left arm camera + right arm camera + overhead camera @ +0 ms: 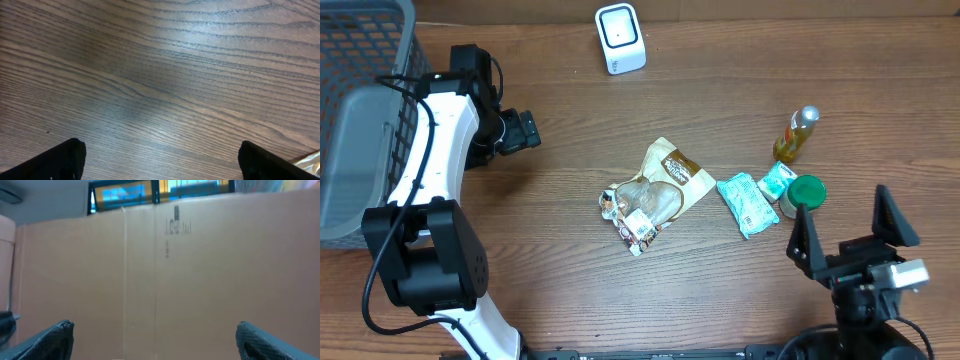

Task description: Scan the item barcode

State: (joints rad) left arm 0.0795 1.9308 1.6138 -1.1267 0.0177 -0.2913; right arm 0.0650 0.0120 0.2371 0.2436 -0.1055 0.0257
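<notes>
Both open and empty: left pincer (527,130) near the basket (370,45), right pincer (842,218) near the teal packet (748,205). White scanner (620,38) stands well apart.

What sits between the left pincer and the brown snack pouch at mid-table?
Nothing. The overhead view shows only bare wooden tabletop between the open left pincer and the brown snack pouch.
</notes>
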